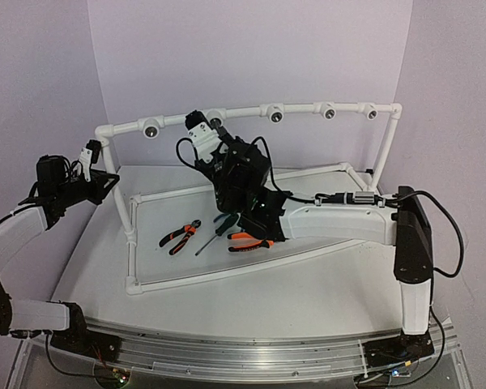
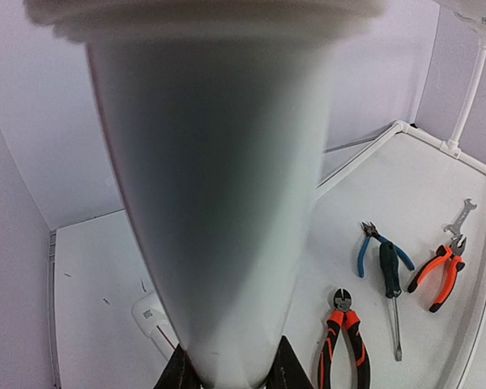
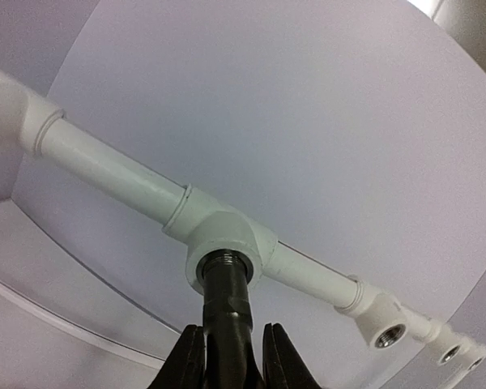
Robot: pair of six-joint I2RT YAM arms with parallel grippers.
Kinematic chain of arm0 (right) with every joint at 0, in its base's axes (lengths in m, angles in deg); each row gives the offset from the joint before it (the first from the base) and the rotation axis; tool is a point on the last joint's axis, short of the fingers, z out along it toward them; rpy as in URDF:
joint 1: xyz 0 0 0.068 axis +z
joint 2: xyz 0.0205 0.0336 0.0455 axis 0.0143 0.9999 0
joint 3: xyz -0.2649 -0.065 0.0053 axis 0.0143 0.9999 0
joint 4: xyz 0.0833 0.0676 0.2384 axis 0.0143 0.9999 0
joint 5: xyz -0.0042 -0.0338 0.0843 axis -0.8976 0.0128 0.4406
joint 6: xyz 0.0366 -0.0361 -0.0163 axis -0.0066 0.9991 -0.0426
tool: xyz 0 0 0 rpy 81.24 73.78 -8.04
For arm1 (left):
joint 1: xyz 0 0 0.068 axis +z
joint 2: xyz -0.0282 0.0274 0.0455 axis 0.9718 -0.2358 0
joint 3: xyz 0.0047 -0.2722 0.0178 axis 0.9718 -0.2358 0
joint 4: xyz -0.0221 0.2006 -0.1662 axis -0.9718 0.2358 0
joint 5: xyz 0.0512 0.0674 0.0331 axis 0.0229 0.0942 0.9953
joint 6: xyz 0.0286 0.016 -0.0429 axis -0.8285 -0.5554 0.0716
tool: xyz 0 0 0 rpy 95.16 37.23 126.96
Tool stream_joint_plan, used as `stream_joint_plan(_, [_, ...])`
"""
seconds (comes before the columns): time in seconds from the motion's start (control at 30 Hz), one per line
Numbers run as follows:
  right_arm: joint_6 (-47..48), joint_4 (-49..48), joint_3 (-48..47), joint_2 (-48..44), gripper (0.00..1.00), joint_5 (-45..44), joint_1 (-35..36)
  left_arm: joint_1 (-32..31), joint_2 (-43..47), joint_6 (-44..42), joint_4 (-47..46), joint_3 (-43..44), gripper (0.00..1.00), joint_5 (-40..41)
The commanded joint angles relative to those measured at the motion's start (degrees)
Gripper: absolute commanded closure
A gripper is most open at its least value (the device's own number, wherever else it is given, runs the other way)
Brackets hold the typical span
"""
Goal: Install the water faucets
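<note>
1. The white desk carries a white plastic pipe frame: a flat rectangle of pipe lying on the surface, with a raised top rail fitted with a row of round sockets.

2. The left arm reaches in from the left side. The left pincer is clenched on the frame's white upright post, one finger on each side of it.

3. The right arm extends across the desk and up to the top rail. The right pincer grasps the water faucet, a short black cylindrical body. Its fingers press against both flanks.

4. The upper end of the water faucet sits in the round mouth of a white tee fitting on the top rail. Its handle is out of view.

5. Five hand tools lie on the desk inside the frame:
- orange-and-black-handled pliers
- orange-handled pliers
- dark green-handled screwdriver
- blue-handled cutters
- small grey open-ended wrench
</note>
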Motion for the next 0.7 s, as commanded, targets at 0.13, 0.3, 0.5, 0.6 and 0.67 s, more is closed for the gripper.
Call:
stream_joint_plan(0.13, [-49.43, -4.70, 3.42, -2.82, 1.00, -0.39, 0.41, -2.91, -0.24, -7.20, 14.65, -4.15, 1.00, 1.06])
stream_joint_plan(0.3, [-69.97, -4.11, 5.24, -4.21, 1.00, -0.01, 0.46, -3.28, 0.43, -7.30, 13.38, -4.81, 1.00, 1.14])
stream_joint_plan(0.5, [-89.64, -1.40, 4.93, -5.66, 1.00, 0.50, 0.47, -3.43, 1.01, -7.72, 12.05, -5.69, 1.00, 1.23])
stream_joint_plan(0.6, [-97.02, -0.55, 3.70, -5.69, 1.00, 0.72, 0.47, -3.43, 1.19, -7.73, 11.39, -6.20, 1.00, 1.09])
stream_joint_plan(0.67, [-102.71, -0.45, 3.58, -5.58, 1.00, 0.31, 0.49, -3.43, 1.36, -7.72, 11.01, -6.62, 1.00, 0.91])
